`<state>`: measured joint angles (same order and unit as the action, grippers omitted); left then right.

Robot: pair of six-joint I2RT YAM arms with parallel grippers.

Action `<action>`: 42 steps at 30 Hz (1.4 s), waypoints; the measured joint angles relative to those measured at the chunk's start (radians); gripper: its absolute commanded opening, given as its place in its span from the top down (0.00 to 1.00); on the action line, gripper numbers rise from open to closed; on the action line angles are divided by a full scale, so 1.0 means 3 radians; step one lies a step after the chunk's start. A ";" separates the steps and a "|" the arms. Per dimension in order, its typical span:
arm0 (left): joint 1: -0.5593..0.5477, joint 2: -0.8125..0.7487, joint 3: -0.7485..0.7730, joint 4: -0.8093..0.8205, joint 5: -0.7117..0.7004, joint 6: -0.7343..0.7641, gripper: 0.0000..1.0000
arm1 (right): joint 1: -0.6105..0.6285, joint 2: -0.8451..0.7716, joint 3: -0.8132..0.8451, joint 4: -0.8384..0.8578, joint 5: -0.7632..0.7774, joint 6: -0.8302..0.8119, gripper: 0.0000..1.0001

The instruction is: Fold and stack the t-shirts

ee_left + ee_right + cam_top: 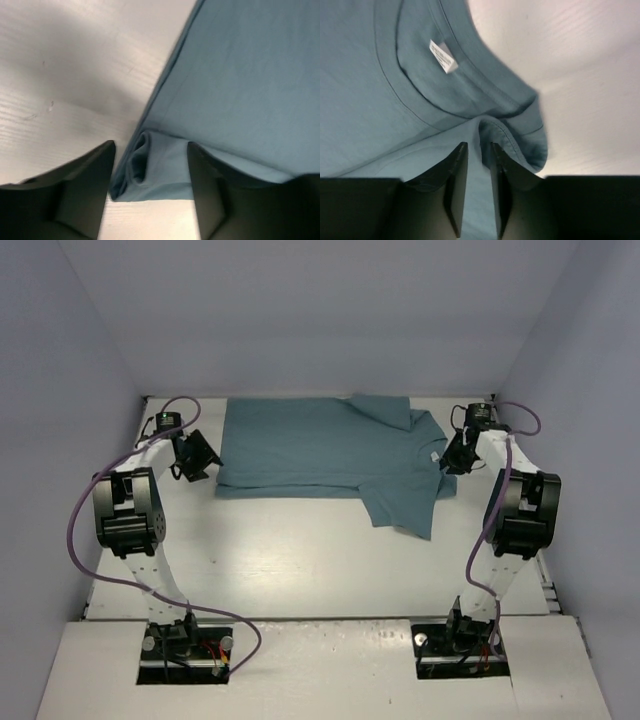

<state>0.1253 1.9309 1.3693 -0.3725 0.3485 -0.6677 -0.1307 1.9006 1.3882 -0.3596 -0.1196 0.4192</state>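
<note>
The shirt (pixel 320 450) lies flat on the table (pixel 300 560) toward 12 o'clock, its length running from 9 to 3. Its hem is at 9 o'clock and its collar (pixel 485 90) at 3. One sleeve (pixel 405 508) sticks out toward 5 o'clock. The other is folded in over the body at about 1 o'clock.

The left gripper (pixel 197 458) sits at the shirt's 8 o'clock corner. In its wrist view its fingers (pixel 82 192) stand wide apart with the rumpled hem corner lying on the table between them – neither finger presses the cloth.

The right gripper (pixel 456 454) is at the shirt's 3 o'clock end, over the collar. In its wrist view its fingers (pixel 455 185) are drawn close together, over a raised ridge of cloth just below the collar band. The white label (pixel 443 56) shows inside the collar, at 11 o'clock from the fingertips. Bare table shows beyond the collar edge toward 2 o'clock.
</note>
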 measured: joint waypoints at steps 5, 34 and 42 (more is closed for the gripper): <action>0.0000 -0.0055 0.0276 0.0005 0.0011 0.0079 0.35 | 0.0006 -0.0206 0.0070 0.0005 0.0123 -0.0156 0.57; -0.2655 -0.1337 -0.0623 -0.0222 -0.0639 -0.0039 0.34 | 0.0989 -0.1868 -0.2141 0.0019 0.0511 0.0360 0.55; -0.3091 -0.0270 0.0199 -0.0046 -0.0815 -0.0509 0.37 | 0.0645 -0.1778 -0.2224 0.0134 0.0481 0.0338 0.56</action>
<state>-0.8019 1.8498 1.4289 -0.3862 0.1041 -0.8204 0.0629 1.3673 0.7209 -0.3193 0.0248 0.5205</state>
